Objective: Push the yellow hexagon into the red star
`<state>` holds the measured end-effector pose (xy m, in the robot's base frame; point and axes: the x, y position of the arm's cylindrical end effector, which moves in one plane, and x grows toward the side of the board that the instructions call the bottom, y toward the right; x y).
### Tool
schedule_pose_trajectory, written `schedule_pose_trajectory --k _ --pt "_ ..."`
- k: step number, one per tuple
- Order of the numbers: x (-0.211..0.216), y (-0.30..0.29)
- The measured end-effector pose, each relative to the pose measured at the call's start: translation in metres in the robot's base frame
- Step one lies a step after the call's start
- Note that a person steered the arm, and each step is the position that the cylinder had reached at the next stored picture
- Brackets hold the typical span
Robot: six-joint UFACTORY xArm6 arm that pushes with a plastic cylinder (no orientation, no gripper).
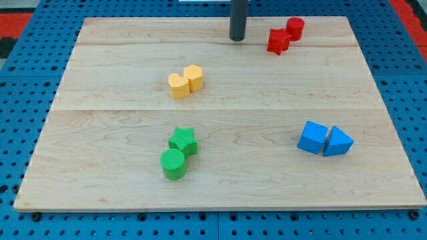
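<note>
The yellow hexagon stands left of the board's middle, touching a yellow heart-like block on its left. The red star lies near the view's top right, touching a red cylinder just above and right of it. My tip rests on the board near the top edge, left of the red star by a small gap and well up and right of the yellow hexagon. It touches no block.
A green star and a green cylinder sit together at the lower middle-left. A blue cube and a blue triangular block sit together at the lower right. The wooden board lies on a blue pegboard.
</note>
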<state>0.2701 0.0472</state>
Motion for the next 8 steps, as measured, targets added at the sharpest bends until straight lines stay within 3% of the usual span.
schedule_pose_trajectory --k 2,3,4,5,8 --pt "0.014 0.078" --pt "0.029 0.078" --pt "0.093 0.117" --pt "0.13 0.164" --pt "0.13 0.178"
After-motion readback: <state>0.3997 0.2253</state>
